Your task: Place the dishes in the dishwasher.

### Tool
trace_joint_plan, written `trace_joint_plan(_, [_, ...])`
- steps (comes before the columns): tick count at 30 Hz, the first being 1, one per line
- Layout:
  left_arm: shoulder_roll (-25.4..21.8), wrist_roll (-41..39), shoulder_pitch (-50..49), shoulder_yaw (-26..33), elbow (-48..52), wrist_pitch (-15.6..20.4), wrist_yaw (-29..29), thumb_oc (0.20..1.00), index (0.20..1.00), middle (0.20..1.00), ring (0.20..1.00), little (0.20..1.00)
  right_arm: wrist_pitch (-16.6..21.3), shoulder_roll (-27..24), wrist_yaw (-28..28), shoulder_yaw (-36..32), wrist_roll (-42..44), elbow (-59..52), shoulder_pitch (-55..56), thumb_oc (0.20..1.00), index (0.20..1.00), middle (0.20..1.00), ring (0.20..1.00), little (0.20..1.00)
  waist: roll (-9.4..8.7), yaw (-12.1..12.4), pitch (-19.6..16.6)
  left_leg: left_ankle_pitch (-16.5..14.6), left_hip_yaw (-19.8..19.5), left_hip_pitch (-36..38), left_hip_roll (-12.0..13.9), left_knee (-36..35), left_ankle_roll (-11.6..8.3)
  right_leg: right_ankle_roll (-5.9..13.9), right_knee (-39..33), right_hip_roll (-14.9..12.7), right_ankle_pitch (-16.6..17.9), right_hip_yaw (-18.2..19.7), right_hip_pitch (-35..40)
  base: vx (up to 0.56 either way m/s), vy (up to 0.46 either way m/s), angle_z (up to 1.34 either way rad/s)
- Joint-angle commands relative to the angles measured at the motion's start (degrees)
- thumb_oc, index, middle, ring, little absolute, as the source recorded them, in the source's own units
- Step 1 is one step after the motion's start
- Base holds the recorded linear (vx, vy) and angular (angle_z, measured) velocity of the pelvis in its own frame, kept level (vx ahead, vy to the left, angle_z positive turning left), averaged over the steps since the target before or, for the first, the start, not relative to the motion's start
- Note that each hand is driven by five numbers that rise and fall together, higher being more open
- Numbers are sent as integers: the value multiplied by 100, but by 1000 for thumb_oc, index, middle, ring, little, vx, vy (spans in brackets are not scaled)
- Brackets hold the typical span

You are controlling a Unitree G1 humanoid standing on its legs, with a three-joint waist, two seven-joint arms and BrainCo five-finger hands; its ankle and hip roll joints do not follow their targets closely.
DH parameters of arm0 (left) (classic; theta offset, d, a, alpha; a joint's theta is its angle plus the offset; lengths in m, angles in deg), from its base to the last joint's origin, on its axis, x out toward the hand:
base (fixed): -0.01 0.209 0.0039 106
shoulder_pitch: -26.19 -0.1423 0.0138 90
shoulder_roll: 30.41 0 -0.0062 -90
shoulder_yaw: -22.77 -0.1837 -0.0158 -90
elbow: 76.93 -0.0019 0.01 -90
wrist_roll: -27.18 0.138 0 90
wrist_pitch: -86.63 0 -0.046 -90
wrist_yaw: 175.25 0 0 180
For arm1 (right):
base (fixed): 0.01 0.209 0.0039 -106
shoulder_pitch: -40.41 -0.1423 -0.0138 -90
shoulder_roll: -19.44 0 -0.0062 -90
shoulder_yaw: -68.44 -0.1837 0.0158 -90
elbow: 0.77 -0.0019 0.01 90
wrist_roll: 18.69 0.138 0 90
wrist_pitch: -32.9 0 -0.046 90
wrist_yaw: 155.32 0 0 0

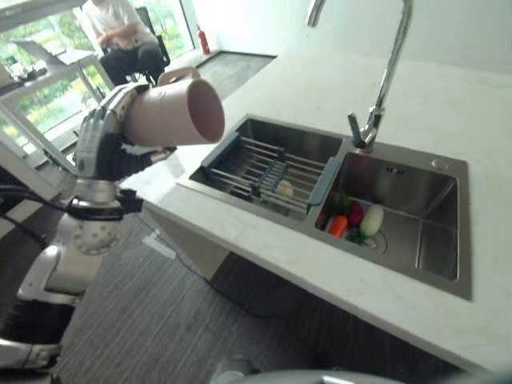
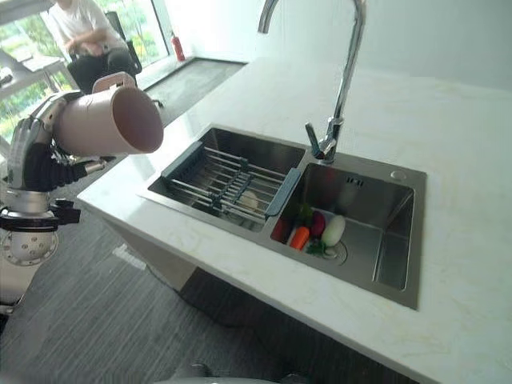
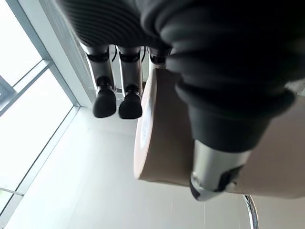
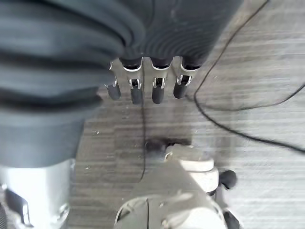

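My left hand (image 1: pixel 100 142) is shut on a pink cup (image 1: pixel 172 112), held on its side in the air with its open mouth turned toward the sink. It hangs left of the counter's corner, above the floor. In the left wrist view the thumb (image 3: pixel 214 164) presses across the cup's wall (image 3: pixel 159 138), and the fingers (image 3: pixel 106 98) reach past its base. My right hand (image 4: pixel 143 88) hangs over the grey carpet with its fingers relaxed and nothing in them.
A steel double sink (image 1: pixel 384 268) is set in the white counter (image 1: pixel 448 104). A wire rack (image 1: pixel 268 172) spans its left basin; vegetables (image 1: pixel 354 218) lie in the right one. A tall tap (image 1: pixel 384 80) stands behind. A person (image 1: pixel 120 32) sits at the far left.
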Motion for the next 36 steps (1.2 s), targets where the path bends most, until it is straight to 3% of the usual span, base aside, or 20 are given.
trace_joint_plan(1, [85,221,249,231,-92,9,-281,200,200,200,200,200,272,-271,122,-324,35,27,-557,1000,1000,1000,1000,1000,308,-55,-67,300,75,744,72,-827,-203,566,-127,229,64,574,-142,-754,558,96])
trace_joint_plan(2, [75,177,397,108,-200,77,-341,200,200,200,200,200,289,-393,129,-352,54,-7,-614,1000,1000,1000,1000,1000,420,-130,-126,418,41,921,63,-1423,-231,627,-128,193,141,493,-327,-815,631,115])
trace_joint_plan(5, [33,26,504,29,-193,195,-165,200,200,200,200,200,262,-461,90,-422,106,42,-752,1000,1000,1000,1000,1000,527,-174,-242,71,117,1323,-276,-2585,-53,942,-16,-36,452,367,-748,-640,455,123])
trace_joint_plan(6, [11,-25,530,-15,-146,240,-30,200,200,200,200,200,220,-408,-15,-416,209,40,-801,1000,1000,1000,1000,1000,491,-157,-236,-291,60,1438,-509,-2866,108,1223,36,-222,745,379,-889,-459,296,101])
trace_joint_plan(7, [-17,-56,528,-22,-121,276,80,200,200,200,200,200,184,-359,-94,-415,313,36,-823,1000,1000,1000,1000,1000,455,-115,-208,-457,-26,1474,-653,-2949,231,1415,13,-326,952,400,-922,-439,266,95])
trace_joint_plan(9, [-124,-66,541,-105,-79,361,240,200,200,200,200,200,151,-194,-180,-436,327,-8,-793,1000,1000,1000,1000,1000,388,26,-157,-562,-317,1564,-899,-3159,431,1764,-153,-631,1442,357,-982,-358,183,66])
trace_joint_plan(12, [-242,-111,591,-194,-160,409,211,200,200,200,200,200,158,-49,-229,-440,236,-41,-743,1000,1000,1000,1000,1000,341,67,-149,-593,-558,1625,-1007,-3316,571,1861,-171,-944,1654,593,-1083,-273,64,52])
trace_joint_plan(13, [-273,-151,767,-403,-357,587,214,200,200,200,200,200,186,65,-184,-533,243,24,-623,1000,1000,1000,1000,1000,260,-89,-158,-553,-847,1485,-1083,-3266,760,1779,58,-1011,1664,1361,-1088,-302,39,91])
trace_joint_plan(15, [-178,-86,874,-501,-409,672,305,200,200,200,200,200,201,95,-121,-575,323,91,-553,1000,1000,1000,1000,1000,252,-194,-198,-435,-1012,1372,-1053,-3227,813,1655,359,-809,1384,1915,-1044,-232,15,110])
trace_joint_plan(16, [-153,-67,992,-590,-454,631,321,200,200,200,200,200,240,124,-90,-536,322,89,-513,1000,1000,1000,1000,1000,258,-273,-209,-360,-1106,1277,-996,-3175,849,1535,638,-600,1116,2297,-1025,-160,7,111])
trace_joint_plan(18, [-129,-142,1235,-677,-532,540,432,200,200,200,200,200,283,148,-21,-469,330,65,-448,1000,1000,1000,1000,1000,288,-347,-256,-168,-1343,1136,-944,-3185,879,1318,963,-131,461,2679,-809,-113,-17,90])
trace_joint_plan(19, [-102,-183,1328,-685,-530,465,498,200,200,200,200,200,276,156,-14,-404,336,42,-432,1000,1000,1000,1000,1000,281,-347,-307,-116,-1411,1095,-953,-3214,882,1225,904,6,269,2721,-660,-43,-86,70])
trace_joint_plan(22, [-42,-421,1361,-729,-464,144,405,200,200,200,200,200,64,194,-94,-180,157,16,-533,1000,1000,1000,1000,1000,197,-293,-338,-114,-1373,1111,-876,-3106,829,1130,689,103,165,2671,-376,5,-128,42])
trace_joint_plan(28, [252,-369,996,-614,-119,-48,298,200,200,200,200,200,-345,220,144,125,7,39,-726,1000,1000,1000,1000,1000,115,-25,-493,22,-1362,1090,-714,-3237,643,980,208,262,38,2447,124,31,-91,31])
trace_joint_plan(31, [313,-250,937,-562,46,-40,328,200,200,200,200,200,-700,200,570,223,374,5,-798,1000,1000,1000,1000,1000,99,52,-522,131,-1127,1029,-557,-3243,499,942,42,250,27,2183,276,9,-14,25])
trace_joint_plan(36, [459,-181,1191,-659,83,-52,575,200,200,200,200,200,-799,156,783,184,749,170,-750,1000,1000,1000,1000,1000,167,-6,-610,367,-606,1056,-264,-3444,220,1011,-187,130,96,1723,455,6,73,86])
